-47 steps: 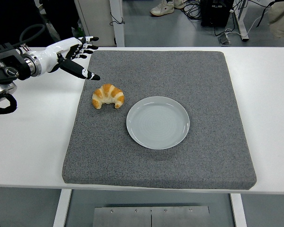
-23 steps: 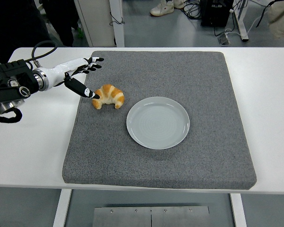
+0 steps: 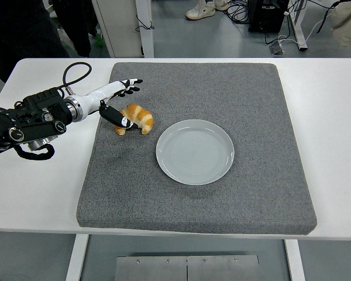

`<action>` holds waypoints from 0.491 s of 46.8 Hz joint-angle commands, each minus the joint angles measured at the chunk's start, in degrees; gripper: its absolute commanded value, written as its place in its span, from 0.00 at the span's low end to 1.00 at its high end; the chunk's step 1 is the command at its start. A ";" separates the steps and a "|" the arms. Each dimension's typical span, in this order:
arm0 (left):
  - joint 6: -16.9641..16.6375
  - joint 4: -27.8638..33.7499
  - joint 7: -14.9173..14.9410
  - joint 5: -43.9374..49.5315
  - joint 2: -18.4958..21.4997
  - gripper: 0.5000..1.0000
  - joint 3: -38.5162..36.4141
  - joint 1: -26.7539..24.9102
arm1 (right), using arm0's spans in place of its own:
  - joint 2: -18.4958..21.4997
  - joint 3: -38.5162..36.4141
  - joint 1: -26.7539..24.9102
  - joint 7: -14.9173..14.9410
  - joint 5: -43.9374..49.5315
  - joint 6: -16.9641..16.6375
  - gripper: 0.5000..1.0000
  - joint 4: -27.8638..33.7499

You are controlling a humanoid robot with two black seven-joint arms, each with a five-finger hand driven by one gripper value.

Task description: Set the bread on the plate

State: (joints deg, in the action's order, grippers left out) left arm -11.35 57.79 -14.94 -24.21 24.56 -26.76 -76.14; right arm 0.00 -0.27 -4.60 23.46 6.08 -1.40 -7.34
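Note:
A golden croissant (image 3: pixel 137 118) lies on the grey mat (image 3: pixel 234 88), just left of the pale round plate (image 3: pixel 195 151). My left hand (image 3: pixel 124 104) reaches in from the left, its white and black fingers spread around the croissant's left end. The black thumb (image 3: pixel 117 117) lies over the bread's near left side, and the other fingers (image 3: pixel 130 85) extend past its far side. The hand is open and has not closed on the bread. The plate holds nothing. My right arm is out of view.
The mat covers most of the white table (image 3: pixel 333 117). A black cable (image 3: pixel 74 70) loops above my left forearm. A person's legs and shoes, furniture bases and cables show on the floor beyond the table's far edge.
My left hand has moved mainly down at the croissant's left end; its thumb now overlaps the bread. Croissant and plate have stayed put.

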 commanded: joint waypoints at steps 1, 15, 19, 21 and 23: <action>0.02 -0.22 -0.09 -0.14 -0.13 0.92 -0.13 0.64 | 0.00 0.01 -0.06 0.00 -0.01 0.00 1.00 0.04; 0.02 -5.40 -2.19 -2.60 -2.85 0.91 0.31 3.36 | 0.00 0.01 -0.06 0.00 -0.01 0.00 1.00 0.04; 0.02 -6.63 -3.69 -2.60 -3.46 0.91 0.31 3.81 | 0.00 0.01 -0.06 0.00 -0.01 0.00 1.00 0.04; 0.02 -7.25 -3.78 -2.60 -3.99 0.91 0.40 3.89 | 0.00 0.01 -0.06 0.00 0.07 0.08 1.00 0.04; -0.07 -7.78 -3.87 -2.51 -4.61 0.90 0.40 3.98 | 0.00 -0.08 -0.06 0.00 0.07 0.08 1.00 0.04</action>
State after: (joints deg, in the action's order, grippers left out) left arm -11.34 50.75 -18.66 -26.81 20.76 -26.40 -72.30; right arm 0.00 -0.28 -4.66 23.46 6.10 -1.39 -7.29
